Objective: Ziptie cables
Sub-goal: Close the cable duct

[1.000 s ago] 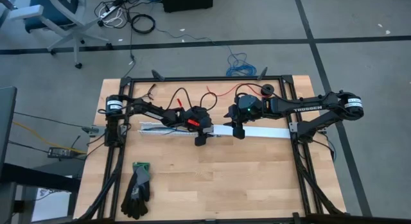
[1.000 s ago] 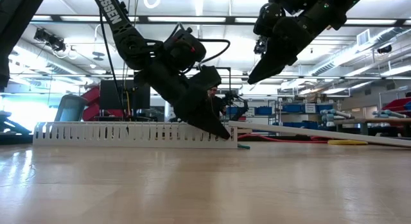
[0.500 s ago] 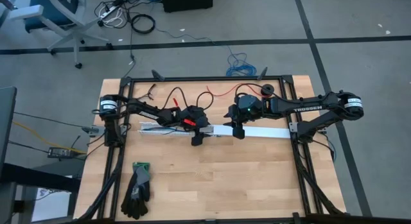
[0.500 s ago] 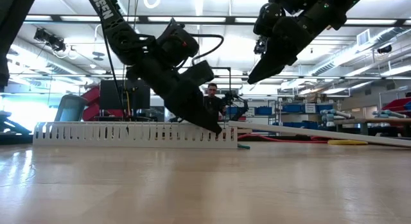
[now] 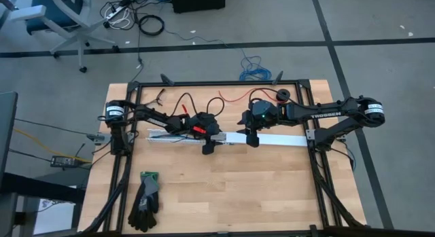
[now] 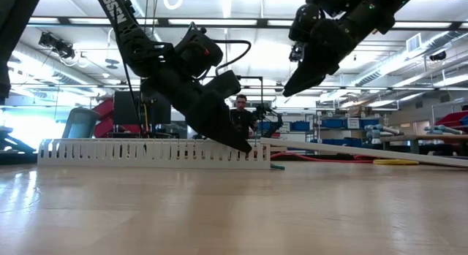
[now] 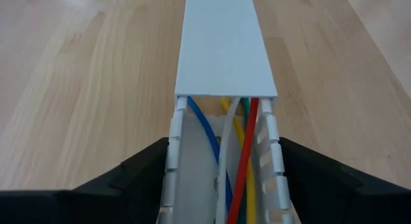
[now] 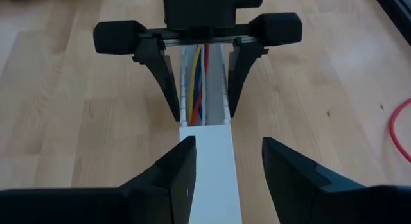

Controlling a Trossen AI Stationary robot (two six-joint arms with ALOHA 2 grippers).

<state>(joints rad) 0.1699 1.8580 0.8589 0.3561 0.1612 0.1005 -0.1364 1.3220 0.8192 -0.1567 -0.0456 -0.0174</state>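
Change: left gripper (image 5: 208, 146) has drawn back along the white slotted channel (image 5: 178, 136) toward the left arm's base since a second ago; the right arm has stayed where it was.
Left gripper: fingers spread wide, one on each side of the channel, low at its walls, clamped on nothing.
Right gripper (image 5: 253, 138): raised above the flat white cover (image 5: 279, 140), fingers parted, one over each edge of the cover, holding nothing.
Cables (image 7: 234, 160): lying inside the open channel, blue, white, yellow, green and red strands running under the end of the cover.
Surface: light wooden table (image 5: 224, 189) inside a black frame; a pair of dark gloves (image 5: 145, 200) lies near the front left corner, well apart from the channel.
Room: grey floor with a blue coiled cable (image 5: 254, 66) beyond the table's far edge; the low view shows a workshop with shelving and a person (image 6: 241, 115) seated behind.
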